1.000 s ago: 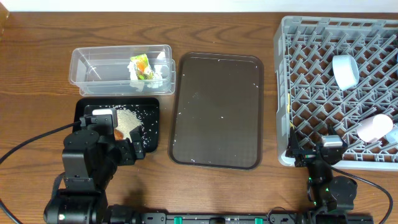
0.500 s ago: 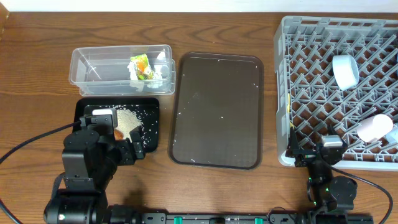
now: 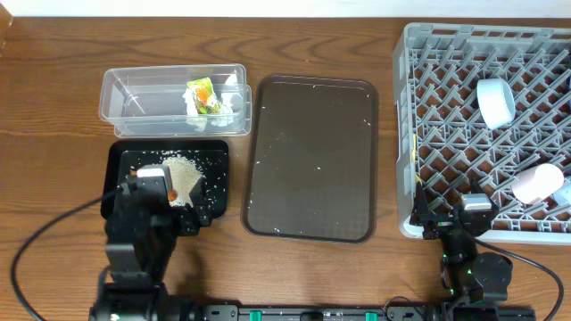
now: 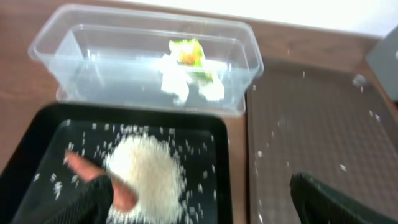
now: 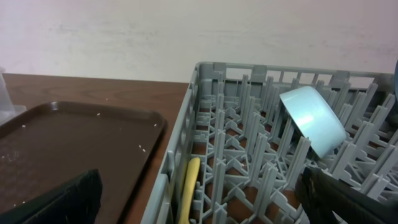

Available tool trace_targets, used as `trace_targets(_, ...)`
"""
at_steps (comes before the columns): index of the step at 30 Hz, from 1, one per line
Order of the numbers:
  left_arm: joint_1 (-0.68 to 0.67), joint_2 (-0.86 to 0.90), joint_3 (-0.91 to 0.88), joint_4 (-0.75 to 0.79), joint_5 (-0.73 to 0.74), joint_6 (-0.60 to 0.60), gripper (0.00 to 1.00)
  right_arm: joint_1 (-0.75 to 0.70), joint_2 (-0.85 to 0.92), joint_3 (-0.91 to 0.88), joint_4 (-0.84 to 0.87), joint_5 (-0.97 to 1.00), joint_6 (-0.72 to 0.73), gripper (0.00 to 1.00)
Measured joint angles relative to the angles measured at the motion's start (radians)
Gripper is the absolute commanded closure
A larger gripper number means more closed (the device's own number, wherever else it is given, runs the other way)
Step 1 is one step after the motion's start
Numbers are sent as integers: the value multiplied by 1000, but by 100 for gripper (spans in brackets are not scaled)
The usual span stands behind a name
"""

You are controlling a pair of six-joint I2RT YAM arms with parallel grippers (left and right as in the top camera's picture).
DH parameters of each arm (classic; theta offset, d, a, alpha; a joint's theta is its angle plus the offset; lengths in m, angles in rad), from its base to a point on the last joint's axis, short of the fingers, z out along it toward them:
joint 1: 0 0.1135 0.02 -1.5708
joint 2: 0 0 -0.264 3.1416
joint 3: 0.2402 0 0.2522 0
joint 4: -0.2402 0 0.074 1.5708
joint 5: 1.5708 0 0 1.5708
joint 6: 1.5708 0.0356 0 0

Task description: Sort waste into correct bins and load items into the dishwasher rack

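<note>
The clear tub (image 3: 134, 102) holds tissue wads (image 4: 180, 78) and the green-and-orange wrapper scrap (image 4: 186, 51). The black tray (image 3: 214, 152) holds a rice pile (image 4: 149, 177) and a carrot piece (image 4: 87, 171). My left gripper (image 4: 202, 199) is open and empty, high over the tray. The grey rack (image 3: 446, 53) holds a light blue cup (image 5: 311, 118), a white cup (image 3: 538, 183) and the yellow spoon (image 5: 189, 186). My right gripper (image 5: 205, 202) is open and empty at the rack's near left corner (image 3: 451, 217). Plate and bowl are out of view.
A large dark brown serving tray (image 3: 312, 160) with a few stray rice grains lies between the bins and the rack. The tub stands directly behind the black tray. The rack's left wall is close to the serving tray's right edge.
My left arm has shifted a little over the black tray, and its wrist view is blurred. The right arm and all objects stay where they were.
</note>
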Motion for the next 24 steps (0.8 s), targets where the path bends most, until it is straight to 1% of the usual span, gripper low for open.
trace_targets(6,4,-170,-224,246,-4,2,7,0,0,0,0,0,0,1)
trace_targets(12,6,-276,-342,385,-30,2,7,0,-1,0,0,0,0,1)
trace_targets(19,8,-347,-417,505,-87,17,7,0,-1,0,0,0,0,1)
trace_targets(24,13,-395,-452,530,-100,55,7,0,-1,0,0,0,0,1)
